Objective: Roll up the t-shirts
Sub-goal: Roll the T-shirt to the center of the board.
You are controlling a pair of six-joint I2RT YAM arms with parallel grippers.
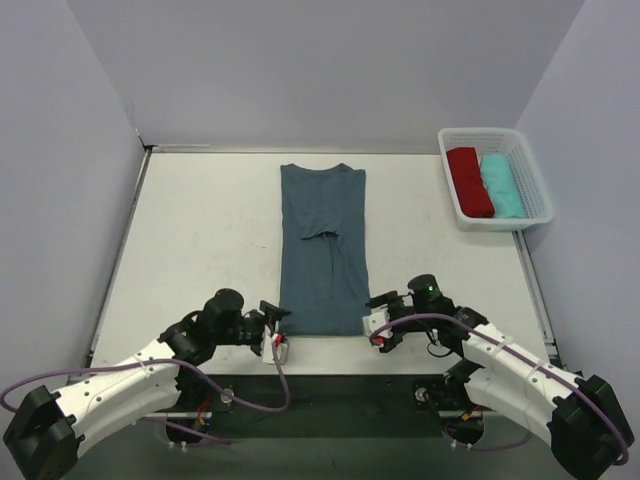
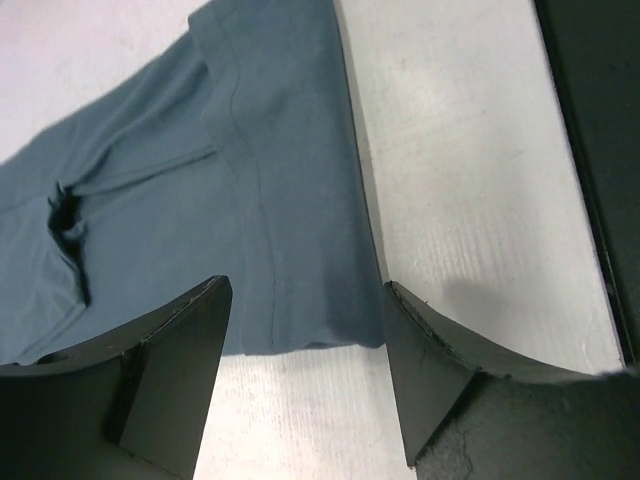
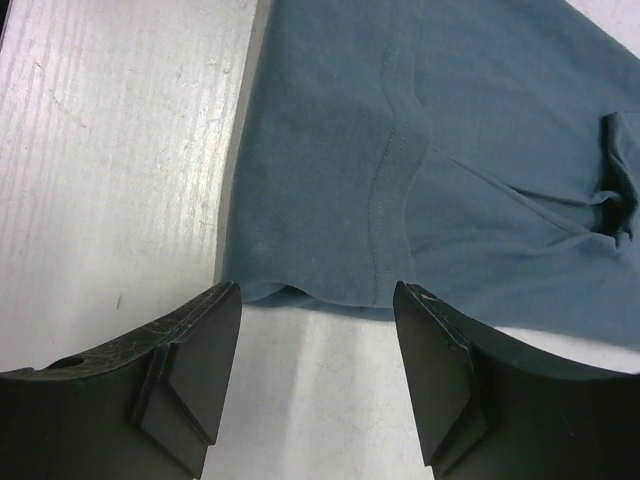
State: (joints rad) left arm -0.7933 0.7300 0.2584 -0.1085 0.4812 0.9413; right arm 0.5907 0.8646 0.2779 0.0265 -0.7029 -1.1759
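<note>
A slate-blue t-shirt (image 1: 323,245) lies flat on the table, folded into a long narrow strip running away from me. My left gripper (image 1: 279,325) is open and empty, just short of the strip's near left corner (image 2: 300,250). My right gripper (image 1: 376,318) is open and empty, just short of the near right corner (image 3: 330,200). In both wrist views the shirt's near edge lies between and just beyond the fingertips, with bare table under the jaws. No white tag shows.
A white basket (image 1: 499,135) at the far right holds a rolled red shirt (image 1: 469,181) and a rolled teal shirt (image 1: 502,186). The white table (image 1: 200,230) ends in a dark front edge (image 1: 330,385) near the arm bases. Walls enclose the sides.
</note>
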